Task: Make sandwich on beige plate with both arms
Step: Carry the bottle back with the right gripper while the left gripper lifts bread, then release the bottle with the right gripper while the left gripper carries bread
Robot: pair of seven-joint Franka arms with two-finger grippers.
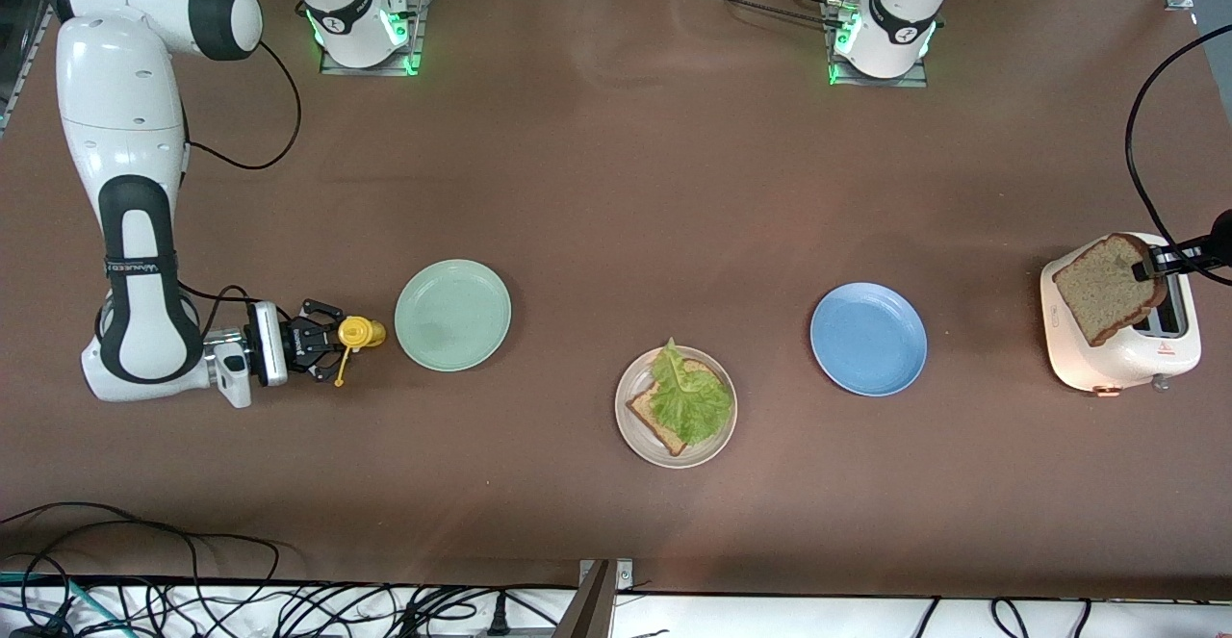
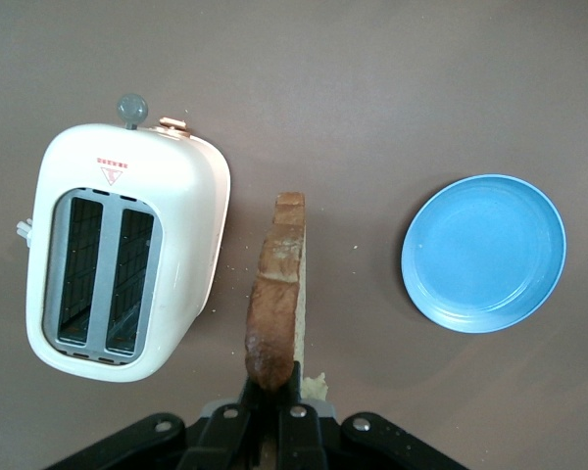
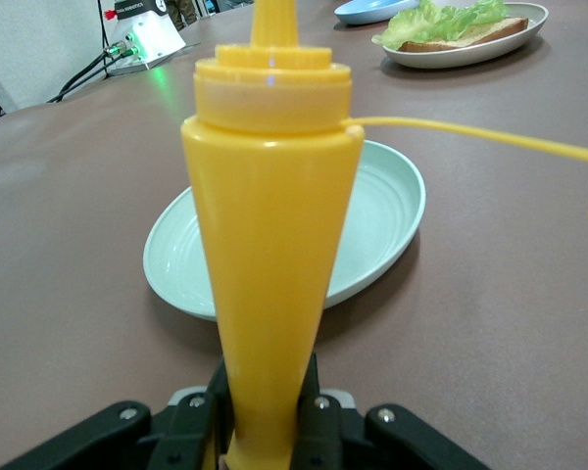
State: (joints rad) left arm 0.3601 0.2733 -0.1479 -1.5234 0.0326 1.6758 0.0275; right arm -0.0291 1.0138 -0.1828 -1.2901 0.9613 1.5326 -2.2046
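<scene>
We see a brown surface with three plates on it. The beige plate sits nearest the front camera, between the green plate and the blue plate. On the beige plate lies one slice of toast, flat, with a corner pointing toward the front camera. A crinkly lettuce leaf lies on top of it, and its narrow tip points toward the robots' bases.

The left gripper is up over the white toaster at the left arm's end of the surface. Its fingers are pinching a second slice of toast by one edge. In the left wrist view this slice stands on its thin edge and its long side runs straight out from the fingers. Both toaster slots look empty.

The right gripper is low at the right arm's end of the surface, just beside the green plate. Its fingers are pinching a yellow squeeze bottle. The bottle's tip points up, and its little cap hangs loose on a strap.
</scene>
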